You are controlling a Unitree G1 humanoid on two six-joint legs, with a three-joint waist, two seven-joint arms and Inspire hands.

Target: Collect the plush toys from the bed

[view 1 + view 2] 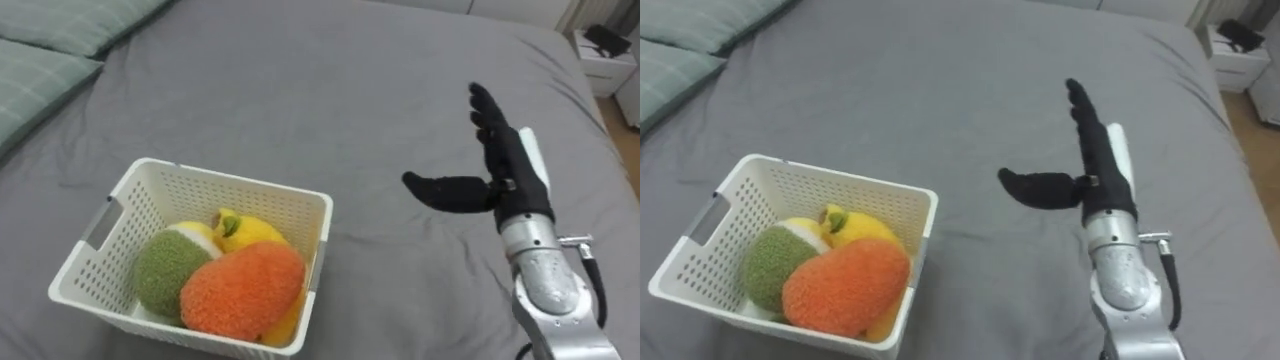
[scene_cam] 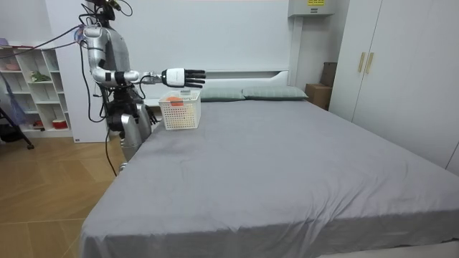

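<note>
A white perforated basket [image 1: 291, 212] [image 1: 902, 205] [image 2: 179, 113] rests on the grey bed [image 1: 330, 90] [image 2: 287, 158]. Inside lie an orange plush toy [image 1: 243, 289] [image 1: 845, 284], a green plush toy [image 1: 166, 268] [image 1: 770, 265] and a yellow plush toy [image 1: 245, 230] [image 1: 855, 226]. My right hand [image 1: 500, 165] [image 1: 1095, 160] [image 2: 183, 76] hovers open above the bed to the right of the basket, fingers straight, thumb spread toward the basket, holding nothing. In the room view I stand at the bed's side near its head, right arm stretched out over the basket.
Pale green pillows [image 1: 50, 50] [image 1: 680, 45] [image 2: 247, 94] lie at the head of the bed, left of the basket. A white nightstand [image 1: 605, 60] [image 1: 1230, 45] stands beyond the bed's far edge. White shelves [image 2: 32, 93] and wardrobes [image 2: 401, 79] line the room.
</note>
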